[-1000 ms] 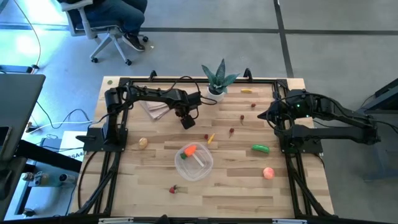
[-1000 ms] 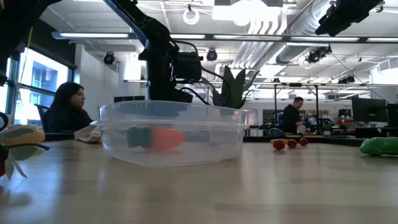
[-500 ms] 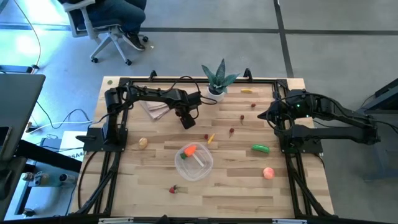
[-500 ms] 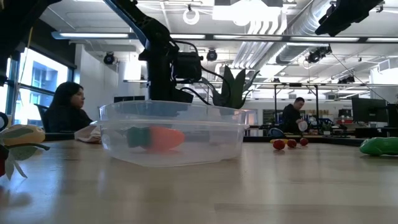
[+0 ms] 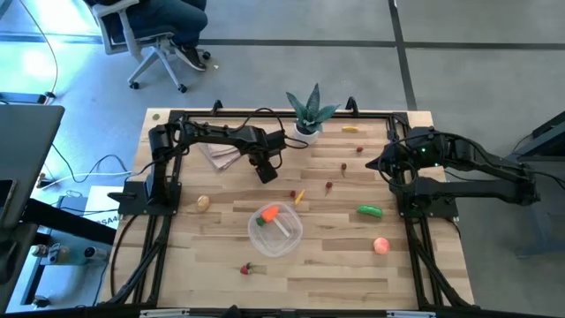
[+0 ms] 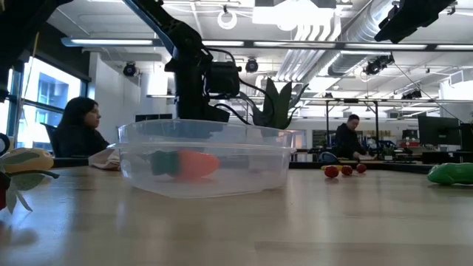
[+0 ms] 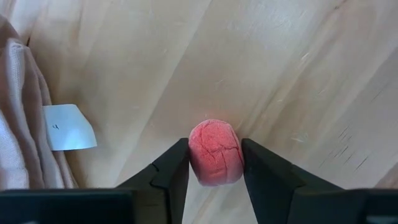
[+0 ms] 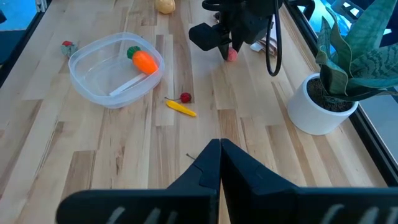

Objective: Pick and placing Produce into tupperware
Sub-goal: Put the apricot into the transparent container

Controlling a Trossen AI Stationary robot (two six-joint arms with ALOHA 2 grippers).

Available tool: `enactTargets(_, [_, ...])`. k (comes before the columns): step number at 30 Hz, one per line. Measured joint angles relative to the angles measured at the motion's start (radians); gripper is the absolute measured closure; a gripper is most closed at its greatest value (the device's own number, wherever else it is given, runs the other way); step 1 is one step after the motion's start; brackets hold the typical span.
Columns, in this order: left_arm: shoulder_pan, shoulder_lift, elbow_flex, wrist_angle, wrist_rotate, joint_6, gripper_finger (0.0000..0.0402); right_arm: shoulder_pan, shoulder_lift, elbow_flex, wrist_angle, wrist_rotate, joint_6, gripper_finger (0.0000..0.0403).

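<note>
A small red piece of produce (image 7: 214, 146) lies on the wooden table beside the beige napkin (image 5: 221, 155). My left gripper (image 5: 265, 172) points straight down over it and is shut on it. The clear round tupperware (image 5: 275, 231) stands nearer the front edge, with an orange carrot (image 5: 270, 213) and a white strip inside. My right gripper (image 8: 219, 155) is shut on nothing and held high at the right side (image 5: 375, 163). Loose on the table are a green cucumber (image 5: 370, 210), a pink peach (image 5: 380, 246) and a yellow banana (image 5: 350, 129). My left gripper pinches the red piece between its two fingers, one on each of two opposite sides (image 7: 194, 155). The fingers come from above, pointing down. The piece sits on the wood (image 8: 231, 56); I cannot tell if it is lifted at all.
A spiky green plant in a white pot (image 5: 309, 115) stands at the far edge. Tiny red pieces (image 5: 329, 186) and a small yellow piece (image 5: 299, 196) lie mid-table. A round yellowish fruit (image 5: 204, 202) and a red piece (image 5: 247, 268) lie at the near left. People are in the room behind.
</note>
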Motion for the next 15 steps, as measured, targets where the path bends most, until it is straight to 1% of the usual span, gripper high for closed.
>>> enactTargets(4, [0.0, 0.0, 0.0, 0.0, 0.0, 0.0, 0.028, 0.0, 0.0, 0.0, 0.0, 0.0, 0.0, 0.0402])
enactTargets(15, [0.0, 0.0, 0.001, -0.003, 0.0, 0.002, 0.0281, 0.0, 0.0, 0.0, 0.0, 0.0, 0.0, 0.0402])
